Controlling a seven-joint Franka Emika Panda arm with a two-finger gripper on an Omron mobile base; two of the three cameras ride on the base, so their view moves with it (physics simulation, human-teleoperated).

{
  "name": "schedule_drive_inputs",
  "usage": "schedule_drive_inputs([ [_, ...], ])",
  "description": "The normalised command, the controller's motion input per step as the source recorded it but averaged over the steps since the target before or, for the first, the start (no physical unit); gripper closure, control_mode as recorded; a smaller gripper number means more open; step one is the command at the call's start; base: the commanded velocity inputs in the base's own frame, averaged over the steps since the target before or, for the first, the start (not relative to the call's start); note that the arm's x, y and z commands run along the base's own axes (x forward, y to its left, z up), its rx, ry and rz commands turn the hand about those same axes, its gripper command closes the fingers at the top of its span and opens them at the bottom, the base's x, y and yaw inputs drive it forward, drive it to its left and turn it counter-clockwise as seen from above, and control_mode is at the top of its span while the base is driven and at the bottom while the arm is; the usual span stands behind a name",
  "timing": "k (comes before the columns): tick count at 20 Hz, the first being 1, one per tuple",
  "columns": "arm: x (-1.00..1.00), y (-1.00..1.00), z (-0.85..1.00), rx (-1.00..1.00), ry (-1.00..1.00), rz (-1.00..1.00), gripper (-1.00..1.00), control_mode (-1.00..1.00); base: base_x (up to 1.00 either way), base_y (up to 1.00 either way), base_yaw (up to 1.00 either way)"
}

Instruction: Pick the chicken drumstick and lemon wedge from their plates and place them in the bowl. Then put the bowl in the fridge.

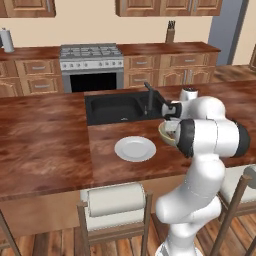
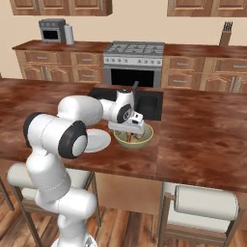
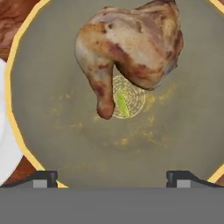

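Claw hangs directly above the bowl, jaws spread wide and gripping nothing; both dark fingertips sit far apart at the lower edge of the hand view, clear of the food.

Chicken drumstick lies inside the bowl, meaty end toward the top of the hand view, narrow bone end pointing down toward the bowl's centre. Lemon wedge rests on the bowl's floor at its middle, just beside the bone end (touching or only close, cannot tell). Yellowish specks are scattered over the bowl's inside.

From the right base view the bowl stands on the brown wooden bench, just in front of the dark sink, with the claw low over its rim. One white plate lies right beside the bowl, partly behind the arm's elbow.

In the left base view the same plate lies bare on the bench, the bowl mostly hidden behind the arm. Sink with its dark tap sits behind them. A steel stove stands against the far wall, and stools stand along the near side of the bench.
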Motion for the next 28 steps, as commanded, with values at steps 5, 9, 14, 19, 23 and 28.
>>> schedule_drive_inputs([
  [5,-0.36,0.17,0.17,0.0,-0.05,0.37,-1.0,-1.0,0.0,0.0,0.0],
  [9,-0.17,0.24,0.14,-0.03,-0.01,0.4,-1.0,-1.0,0.0,0.0,0.0],
  [14,-0.04,0.26,0.02,-0.07,0.0,0.34,-1.0,-1.0,0.0,0.0,0.0],
  [19,0.01,0.14,-0.04,-0.11,0.0,0.18,-1.0,-1.0,0.0,0.0,0.0],
  [23,0.1,0.01,-0.09,-0.08,0.0,0.07,-1.0,-1.0,0.0,0.0,0.0],
  [28,0.09,0.0,-0.17,-0.01,0.0,0.01,-1.0,-1.0,0.0,0.0,0.0],
])
